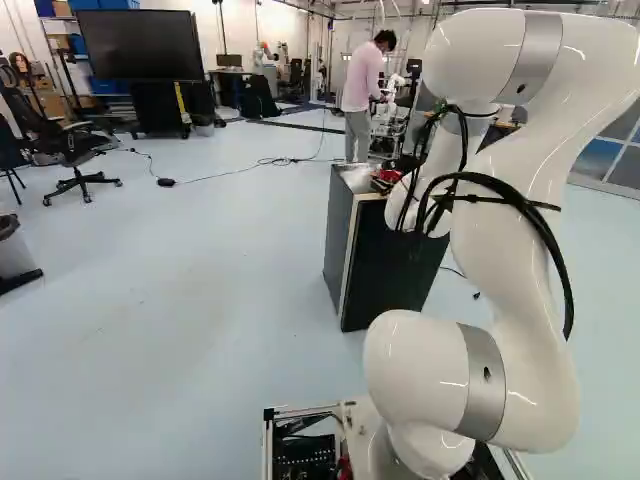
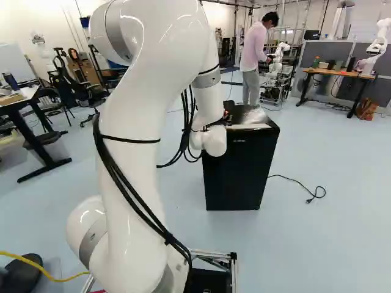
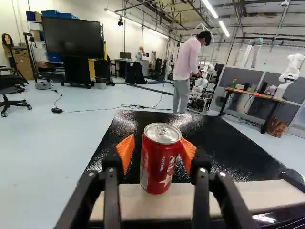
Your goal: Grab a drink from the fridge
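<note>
Red can stands between the hand's fingers at the black fridge

From where I stand, the white jointed arm [image 1: 525,180] reaches out to the boxy black fridge [image 2: 238,177], its black hand with orange pads [image 1: 385,181] at the fridge's top. The red aluminium drink can with a silver lid [image 3: 161,157] is upright between the two fingers. They stand wide around it: on one side a gap shows between pad and can, and on the other I can't tell whether they touch. The can's foot shows against the pale strip [image 3: 238,194] along the edge of the glossy black top; whether it rests there, I can't say. A black power cable [image 2: 293,180] trails over the pale blue floor [image 2: 330,244] beside the fridge, and a black office chair [image 1: 75,150] sits well apart from it.
</note>
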